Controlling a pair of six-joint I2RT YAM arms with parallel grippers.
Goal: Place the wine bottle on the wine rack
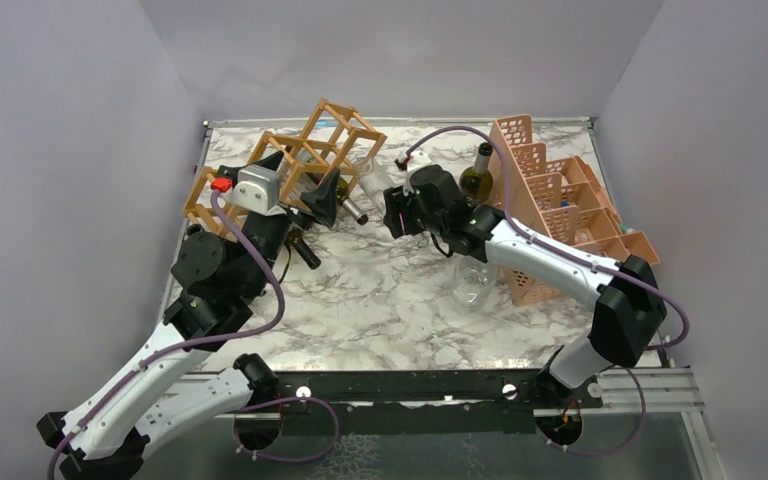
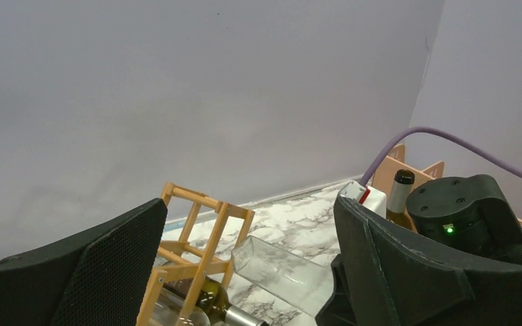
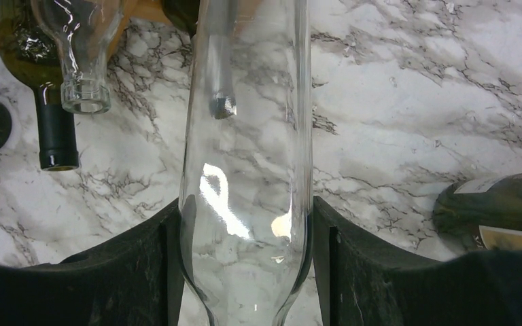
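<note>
**Overhead view.** No writing can be read here. The wine rack (image 1: 295,165) stands at 11 o'clock on the marble tabletop (image 1: 380,310). The left claw (image 1: 328,195) sits at the rack's 4 o'clock side, jaws spread wide with nothing between them. The right claw (image 1: 388,205) is at 12 o'clock, closed about halfway on the wine bottle (image 1: 370,185), a clear glass one. The bottle slants from the claw toward the rack at 10 o'clock. A pink crate (image 1: 560,205) fills 2 o'clock, with an upright green bottle (image 1: 477,178) just beside its 9 o'clock edge. A round clear vessel (image 1: 472,282) lies under the right forearm.

**Left wrist view.** No text is legible. The two black pads (image 2: 109,272) frame the view far apart and grip nothing. Between them the flat base of the wine bottle points at the rack's nearest post. The base is close to the post, but contact cannot be told. A green bottle with a silver cap (image 2: 214,305) lies in the rack at 6 o'clock.

**Right wrist view.** Both fingers (image 3: 380,272) press the wine bottle's sides just above its shoulder, and the body runs up to 12 o'clock. A dark bottle with a black capsule (image 3: 47,102) and a clear neck (image 3: 85,85) lie at 10 o'clock. At 4 o'clock a labelled bottle (image 3: 496,207) shows a pale label, and its print is too small to read.
</note>
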